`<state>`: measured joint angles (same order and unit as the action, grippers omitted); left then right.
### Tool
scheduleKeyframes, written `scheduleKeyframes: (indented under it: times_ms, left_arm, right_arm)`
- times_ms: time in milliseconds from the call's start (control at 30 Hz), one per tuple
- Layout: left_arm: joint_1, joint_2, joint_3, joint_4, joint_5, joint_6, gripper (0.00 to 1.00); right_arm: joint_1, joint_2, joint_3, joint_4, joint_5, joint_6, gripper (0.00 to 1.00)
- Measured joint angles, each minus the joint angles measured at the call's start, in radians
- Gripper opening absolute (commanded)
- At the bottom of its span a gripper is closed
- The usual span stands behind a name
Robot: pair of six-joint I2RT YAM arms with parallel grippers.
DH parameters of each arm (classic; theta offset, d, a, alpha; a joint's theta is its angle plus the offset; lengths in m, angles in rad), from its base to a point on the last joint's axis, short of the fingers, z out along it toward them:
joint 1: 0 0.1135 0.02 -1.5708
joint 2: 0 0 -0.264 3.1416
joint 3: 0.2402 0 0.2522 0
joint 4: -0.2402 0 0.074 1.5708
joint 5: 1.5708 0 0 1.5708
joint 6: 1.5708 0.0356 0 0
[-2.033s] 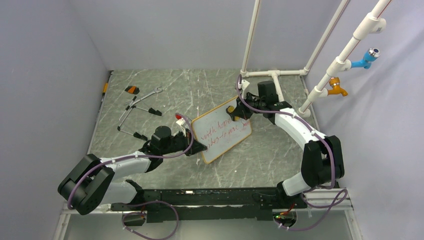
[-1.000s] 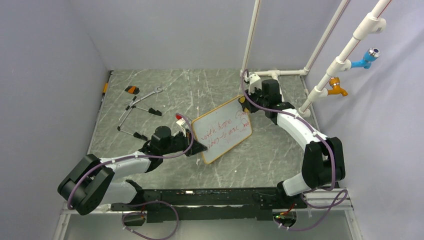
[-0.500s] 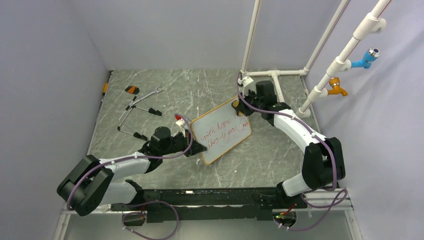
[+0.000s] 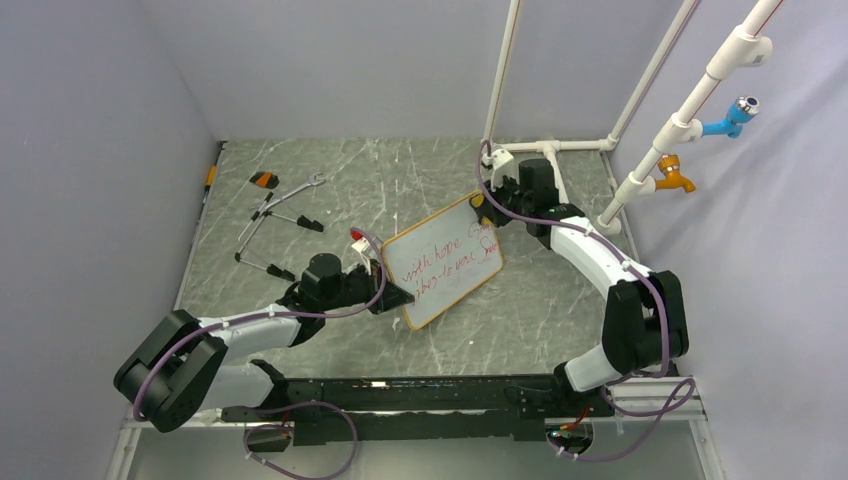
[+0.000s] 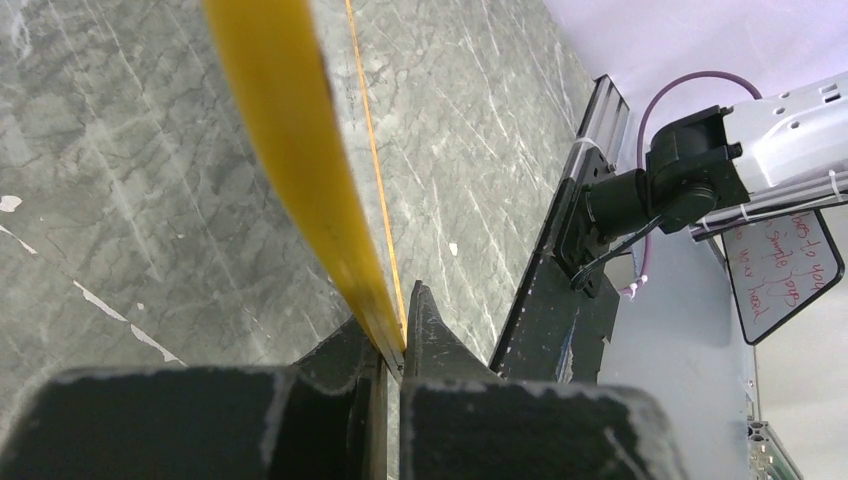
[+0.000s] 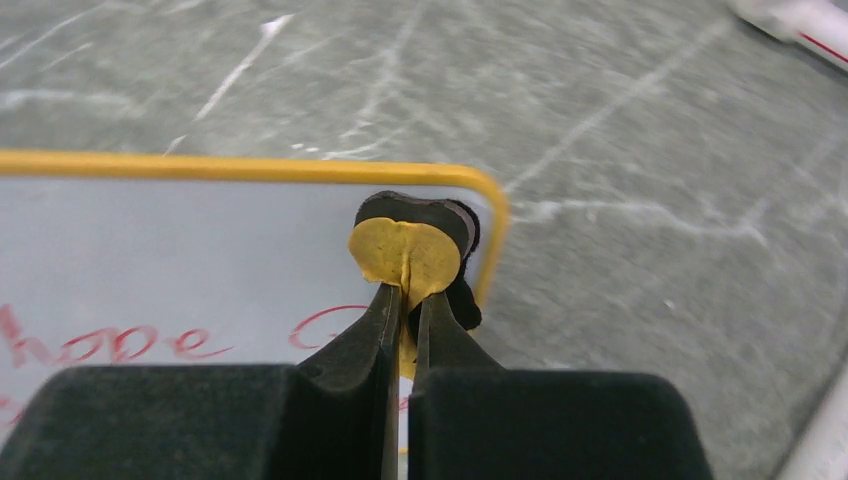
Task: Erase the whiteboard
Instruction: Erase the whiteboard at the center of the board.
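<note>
The whiteboard point(image 4: 445, 258) is a small white rectangle with a thin yellow-orange frame and rounded corners. It carries 2 lines of red handwriting, and the word "hope" is readable in the right wrist view. It sits over the middle of the grey marbled bench point(image 4: 400, 180), turned so its long sides run diagonally from near-left to far-right. Whether its underside rests on the bench cannot be told.

The left arm lies low, reaching in from the near-left corner with its forearm almost flat. The left gripper point(image 4: 398, 296) is closed tight on the board's near-left edge. In its wrist view the 2 fingers pinch the yellow frame point(image 5: 290, 150) edge-on, with no gap showing either side of it.

The right arm arches up from the near-right and bends back toward the centre, with its wrist over the board's far-right corner. The right gripper point(image 6: 405, 300) is closed on a small eraser point(image 6: 405, 250) with a yellow body and a black pad. The eraser is against the white surface just inside the far-right corner of the frame, beside a red letter.

A wrench point(image 4: 305, 184) and other hand tools lie well apart at the far left of the bench.
</note>
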<state>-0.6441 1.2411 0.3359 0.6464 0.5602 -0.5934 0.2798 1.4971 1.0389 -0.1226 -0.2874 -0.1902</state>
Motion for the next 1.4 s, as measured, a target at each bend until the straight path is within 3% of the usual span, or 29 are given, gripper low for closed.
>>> scheduleKeyframes:
  times_ms: [167, 467, 567, 933, 1400]
  left_arm:
    - [0.000, 0.000, 0.000, -0.002, 0.000, -0.010, 0.00]
    - [0.000, 0.000, 0.000, -0.001, 0.000, -0.010, 0.00]
    - [0.000, 0.000, 0.000, 0.000, 0.000, -0.005, 0.00]
    - [0.000, -0.008, -0.005, -0.004, 0.000, -0.010, 0.00]
    - [0.000, -0.008, -0.005, -0.003, -0.001, -0.006, 0.00]
  right_arm:
    - [0.018, -0.008, 0.004, -0.034, -0.132, -0.057, 0.00]
    - [0.022, -0.009, -0.004, 0.012, 0.094, 0.042, 0.00]
    - [0.011, 0.005, -0.001, 0.014, 0.106, 0.021, 0.00]
    - [0.002, 0.004, 0.022, -0.105, -0.243, -0.149, 0.00]
    - [0.002, 0.000, 0.021, -0.096, -0.078, -0.081, 0.00]
